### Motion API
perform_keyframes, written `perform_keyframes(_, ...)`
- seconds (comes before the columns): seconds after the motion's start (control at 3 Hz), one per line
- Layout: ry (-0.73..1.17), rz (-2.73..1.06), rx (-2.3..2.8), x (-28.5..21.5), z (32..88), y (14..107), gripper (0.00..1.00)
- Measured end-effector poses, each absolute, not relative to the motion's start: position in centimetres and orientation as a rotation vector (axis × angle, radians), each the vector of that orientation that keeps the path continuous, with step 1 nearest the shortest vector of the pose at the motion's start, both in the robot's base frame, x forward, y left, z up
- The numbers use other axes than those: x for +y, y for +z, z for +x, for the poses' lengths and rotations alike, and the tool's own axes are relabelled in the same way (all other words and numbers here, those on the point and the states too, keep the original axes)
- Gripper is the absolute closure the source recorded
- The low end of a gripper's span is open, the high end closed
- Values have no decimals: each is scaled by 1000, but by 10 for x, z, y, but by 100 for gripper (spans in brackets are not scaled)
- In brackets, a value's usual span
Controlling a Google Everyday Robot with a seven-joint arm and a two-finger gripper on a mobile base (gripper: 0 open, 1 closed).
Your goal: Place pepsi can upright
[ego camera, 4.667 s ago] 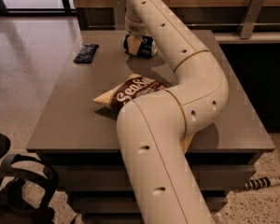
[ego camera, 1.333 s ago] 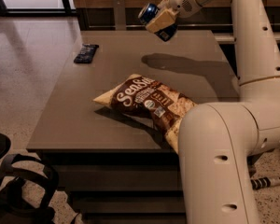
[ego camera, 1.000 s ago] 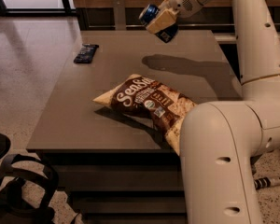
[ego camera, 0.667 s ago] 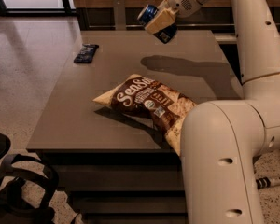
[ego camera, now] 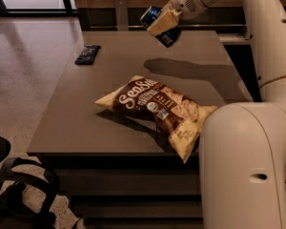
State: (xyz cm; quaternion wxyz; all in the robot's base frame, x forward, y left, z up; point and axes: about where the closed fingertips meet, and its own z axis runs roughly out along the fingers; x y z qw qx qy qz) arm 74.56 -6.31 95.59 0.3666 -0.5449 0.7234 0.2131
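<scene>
The pepsi can [ego camera: 155, 14] is a small dark-blue can with white lettering. It is held tilted in the air above the far part of the grey table [ego camera: 128, 61]. My gripper [ego camera: 161, 24] is shut on the can, its cream-coloured fingers [ego camera: 163, 21] across the can's body. The can hangs well above the table top, over the far middle. Its shadow lies on the table below and to the right.
A brown and cream chip bag [ego camera: 157, 106] lies flat near the table's front middle. A flat dark wrapped snack bar [ego camera: 87, 54] lies at the far left. My white arm [ego camera: 248, 161] fills the right side. A black chair [ego camera: 9, 185] stands at the lower left.
Since the oldest frame the can has been lifted off the table's far side and the arm has swung up. Over the last second the can has hardly moved.
</scene>
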Motion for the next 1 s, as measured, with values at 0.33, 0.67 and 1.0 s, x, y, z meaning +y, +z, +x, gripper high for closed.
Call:
perform_keyframes(0.33, 545, -1375, 1912, -65, 735, 949, 100)
perform_keyframes(0.67, 574, -1330, 1937, -61, 721, 934, 100)
perform_keyframes(1.0, 643, -1265, 1878, -51, 721, 926, 100)
